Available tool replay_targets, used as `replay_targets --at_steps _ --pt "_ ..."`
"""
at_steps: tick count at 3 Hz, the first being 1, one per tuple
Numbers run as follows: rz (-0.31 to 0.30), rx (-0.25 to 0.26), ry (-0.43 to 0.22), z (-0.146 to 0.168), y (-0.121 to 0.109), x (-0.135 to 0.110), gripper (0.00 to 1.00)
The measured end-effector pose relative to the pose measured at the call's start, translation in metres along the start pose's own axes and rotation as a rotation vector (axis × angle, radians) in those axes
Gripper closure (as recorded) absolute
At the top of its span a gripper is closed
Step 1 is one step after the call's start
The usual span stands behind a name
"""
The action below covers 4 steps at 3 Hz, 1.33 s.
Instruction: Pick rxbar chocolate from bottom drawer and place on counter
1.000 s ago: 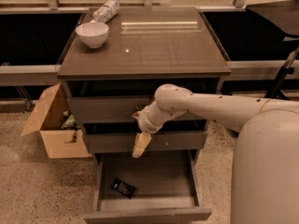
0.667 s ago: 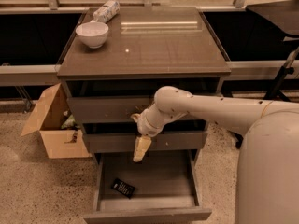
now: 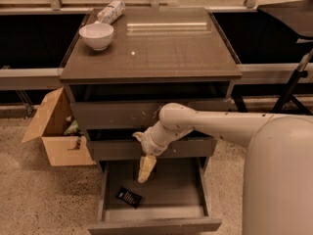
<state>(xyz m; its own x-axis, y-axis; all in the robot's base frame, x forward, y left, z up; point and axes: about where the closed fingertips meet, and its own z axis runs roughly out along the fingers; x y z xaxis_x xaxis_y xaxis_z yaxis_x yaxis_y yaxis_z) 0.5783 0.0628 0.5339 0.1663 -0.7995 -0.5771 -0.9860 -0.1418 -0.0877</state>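
The rxbar chocolate point(image 3: 128, 197), a small flat black wrapper, lies on the floor of the open bottom drawer point(image 3: 161, 220), near its front left. My gripper point(image 3: 145, 170) hangs from the white arm, pointing down over the drawer's back middle, up and to the right of the bar and apart from it. It holds nothing that I can see. The counter point(image 3: 166, 48) is the glossy brown top of the cabinet.
A white bowl point(image 3: 96, 35) and a white-and-grey cylindrical packet point(image 3: 110, 11) sit at the counter's back left. An open cardboard box point(image 3: 55, 130) stands on the floor left of the cabinet. The upper drawer point(image 3: 117, 114) has white scratches on its front.
The gripper has sunk a little lower towards the open bottom drawer. The bar and the drawer have not moved.
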Motion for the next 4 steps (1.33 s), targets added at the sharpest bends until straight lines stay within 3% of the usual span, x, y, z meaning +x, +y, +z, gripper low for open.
replay_targets --at_steps 2,3,4 --pt "-0.023 0.027 -0.044 0.024 0.000 0.013 0.00" --pt "-0.010 -0.006 -0.092 0.049 -0.001 0.022 0.00" --pt "0.029 -0.043 -0.163 0.102 0.003 0.039 0.00"
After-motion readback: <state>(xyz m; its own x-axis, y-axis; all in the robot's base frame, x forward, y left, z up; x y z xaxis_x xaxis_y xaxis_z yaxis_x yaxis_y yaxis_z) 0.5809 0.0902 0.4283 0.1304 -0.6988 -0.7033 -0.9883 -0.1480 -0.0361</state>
